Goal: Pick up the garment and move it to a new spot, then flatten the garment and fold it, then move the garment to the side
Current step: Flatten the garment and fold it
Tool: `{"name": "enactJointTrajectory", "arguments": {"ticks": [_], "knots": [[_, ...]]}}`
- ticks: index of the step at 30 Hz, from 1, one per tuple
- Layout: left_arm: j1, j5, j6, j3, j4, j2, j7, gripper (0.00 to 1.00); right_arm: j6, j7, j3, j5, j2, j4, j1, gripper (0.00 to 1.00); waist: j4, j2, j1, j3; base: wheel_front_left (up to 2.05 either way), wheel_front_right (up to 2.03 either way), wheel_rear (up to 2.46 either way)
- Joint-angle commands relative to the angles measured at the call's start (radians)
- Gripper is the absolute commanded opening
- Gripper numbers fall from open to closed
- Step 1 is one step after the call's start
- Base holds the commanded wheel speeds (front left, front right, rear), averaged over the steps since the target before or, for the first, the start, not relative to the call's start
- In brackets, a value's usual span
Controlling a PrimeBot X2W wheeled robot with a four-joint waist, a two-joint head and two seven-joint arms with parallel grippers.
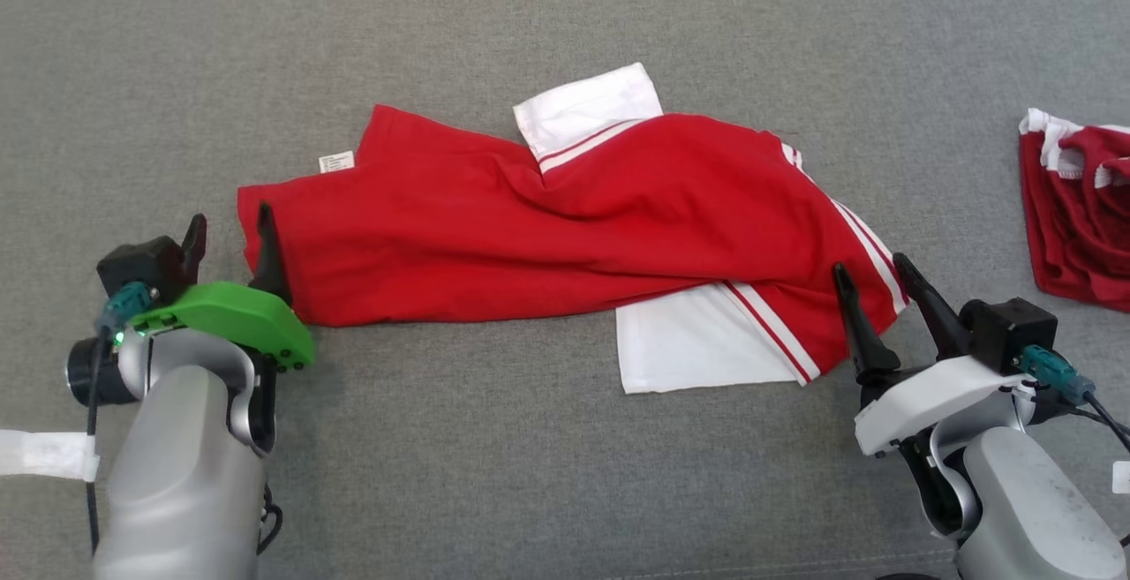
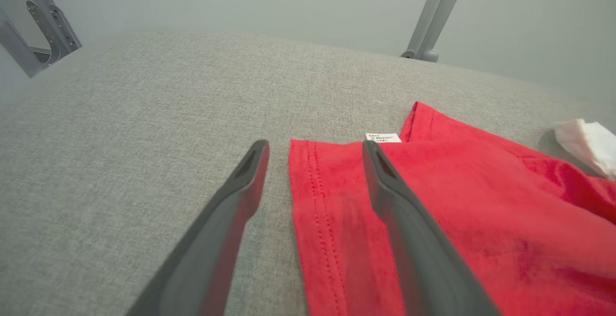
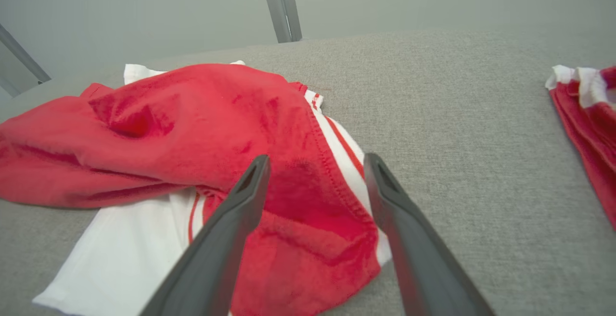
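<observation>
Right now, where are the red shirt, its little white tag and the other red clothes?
red shirt (image 1: 565, 236): head view, middle of its red body.
white tag (image 1: 336, 161): head view, centre of the label.
other red clothes (image 1: 1081, 227): head view, red folds of the pile.

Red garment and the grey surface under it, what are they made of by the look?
Red garment: soft matte knit, probably cotton jersey; it drapes limply, hem is stitched. Grey surface: matte woven fabric, heathered weave visible.
</observation>
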Motion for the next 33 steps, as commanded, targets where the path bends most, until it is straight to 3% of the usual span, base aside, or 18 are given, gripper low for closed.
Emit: {"name": "enactJointTrajectory", "arguments": {"ticks": [1,12,13,14,15,28,33], "knots": [[-0.038,-0.01,-0.006,0.007,0.033,0.014,0.0,1.0,-0.002,0.0,0.001,0.008,-0.004,-0.004,-0.011,1.0,-0.048,0.0,0.0,0.05,0.0,0.0,0.0],[-0.188,-0.032,-0.018,0.019,0.263,0.051,0.005,1.0,-0.002,0.0,-0.013,0.007,-0.008,-0.023,-0.03,1.0,-0.083,0.0,0.0,0.123,0.0,0.0,0.0],[-0.193,-0.029,-0.023,0.015,0.274,0.05,0.004,0.91,-0.002,0.0,-0.014,0.007,-0.008,-0.024,-0.033,1.0,-0.083,0.0,0.0,0.127,0.0,0.0,0.0],[-0.195,-0.023,-0.027,0.007,0.282,0.048,0.006,0.4,-0.002,0.0,-0.015,0.007,-0.008,-0.024,-0.036,1.0,-0.082,0.0,0.0,0.13,0.0,0.0,0.0],[-0.198,-0.017,-0.031,-0.002,0.282,0.044,0.006,0.0,-0.002,0.0,-0.017,0.006,-0.008,-0.024,-0.039,1.0,-0.08,0.0,0.0,0.133,0.0,0.0,0.0],[-0.092,0.035,-0.052,0.012,0.027,0.017,0.0,0.0,-0.002,0.0,-0.027,0.014,0.013,-0.008,-0.031,1.0,-0.026,0.0,0.0,0.104,0.0,0.0,0.0],[-0.015,0.076,-0.068,0.004,-0.176,-0.004,0.0,0.0,-0.002,0.0,-0.036,0.018,0.025,0.005,-0.011,1.0,0.001,0.0,0.0,0.068,0.0,0.0,0.0]]}}
